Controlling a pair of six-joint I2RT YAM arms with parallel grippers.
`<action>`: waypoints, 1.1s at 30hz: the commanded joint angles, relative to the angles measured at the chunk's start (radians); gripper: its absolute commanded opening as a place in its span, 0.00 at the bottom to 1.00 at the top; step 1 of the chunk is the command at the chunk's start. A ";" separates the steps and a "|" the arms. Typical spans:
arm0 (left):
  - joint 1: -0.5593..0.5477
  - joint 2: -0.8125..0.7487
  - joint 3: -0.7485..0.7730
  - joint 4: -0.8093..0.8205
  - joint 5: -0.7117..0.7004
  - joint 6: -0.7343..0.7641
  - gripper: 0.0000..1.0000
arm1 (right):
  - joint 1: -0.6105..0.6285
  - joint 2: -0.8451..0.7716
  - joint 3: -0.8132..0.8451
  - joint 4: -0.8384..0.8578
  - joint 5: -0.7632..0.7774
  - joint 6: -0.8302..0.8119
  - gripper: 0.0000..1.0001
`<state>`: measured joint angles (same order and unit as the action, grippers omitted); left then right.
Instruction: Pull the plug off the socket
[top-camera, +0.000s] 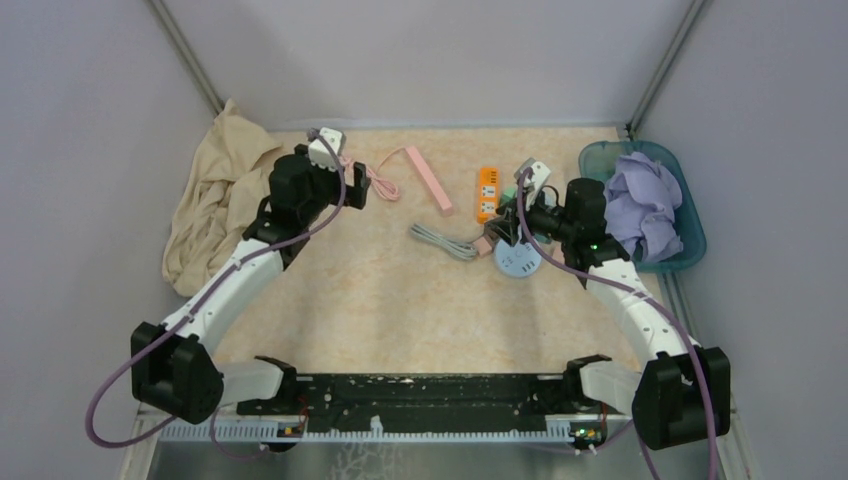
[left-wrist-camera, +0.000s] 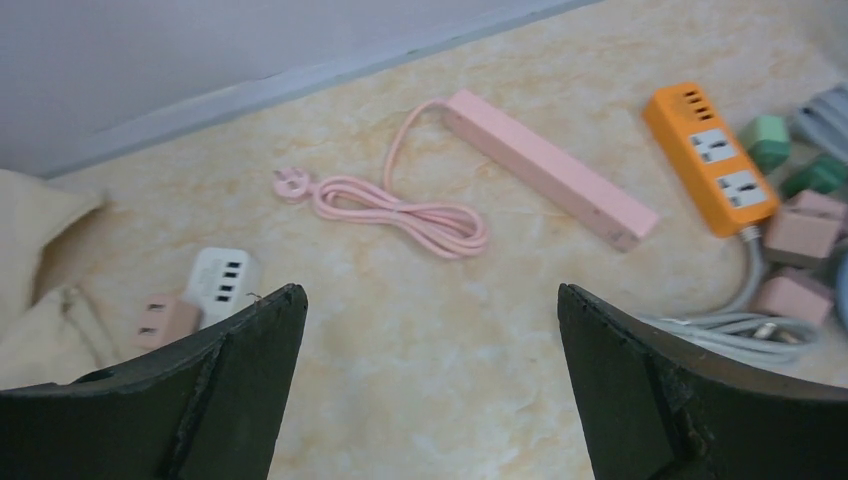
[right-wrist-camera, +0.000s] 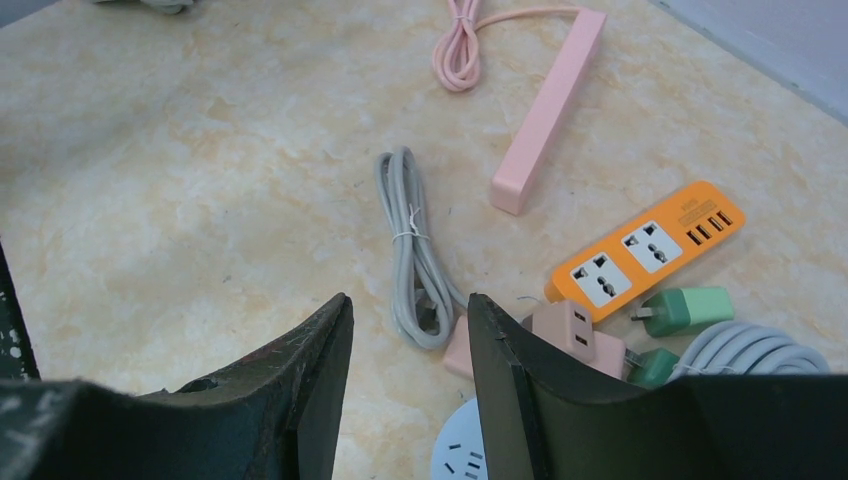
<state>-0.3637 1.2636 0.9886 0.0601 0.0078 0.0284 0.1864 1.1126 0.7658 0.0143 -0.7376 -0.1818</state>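
A: While left end effector (left-wrist-camera: 430, 296) hangs with fingers (left-wrist-camera: 250, 380) spread wide, nothing between them but bare desk (left-wrist-camera: 430, 400), well to the left-arm side of the orange power strip (left-wrist-camera: 710, 155) – where's the plug?

B: Pink plug block (right-wrist-camera: 575, 335) lies just on the near side of the orange strip. Round socket (right-wrist-camera: 462, 455) sits nearer still, right beside it. Can't tell if the plug is seated; a right finger (right-wrist-camera: 560, 420) covers that spot.

A: Right end effector (right-wrist-camera: 408, 300)?

B: Fingers partly apart, clamped on nothing. Through the gap: desk and the end of the grey cord (right-wrist-camera: 410, 240). It hovers just near-side of the orange strip, above the plug cluster.

A: Where do the views differ?

B: Right wrist shows the round socket; left wrist doesn't. Both show the orange strip's two socket faces and the green plugs (right-wrist-camera: 685, 308) beside its long side. Left wrist shows a white USB charger (left-wrist-camera: 222, 280) and a small pink adapter (left-wrist-camera: 165, 320) just beside it, far to the left-arm side of the orange strip, by the beige cloth (left-wrist-camera: 40, 270). Top view doesn't show those two.

A: Top view only?

B: Teal basket (top-camera: 690, 250) holding a lavender cloth (top-camera: 645, 205), to the right-arm side of the orange strip. Pink power strip (top-camera: 430, 180) and its coiled cord (top-camera: 380, 185) lie on the left-arm side; all three views catch them.
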 joint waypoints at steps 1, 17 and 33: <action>0.008 -0.041 -0.015 -0.064 -0.145 0.232 1.00 | -0.012 -0.029 0.000 0.036 -0.037 -0.008 0.46; 0.292 0.246 -0.013 0.125 -0.047 0.300 1.00 | -0.012 -0.022 -0.008 0.042 -0.070 -0.004 0.46; 0.588 0.671 0.406 -0.213 0.412 0.213 0.94 | -0.012 -0.017 -0.020 0.066 -0.109 0.015 0.46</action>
<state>0.2100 1.8687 1.3285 -0.0101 0.2943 0.2474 0.1856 1.1126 0.7460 0.0208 -0.8158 -0.1745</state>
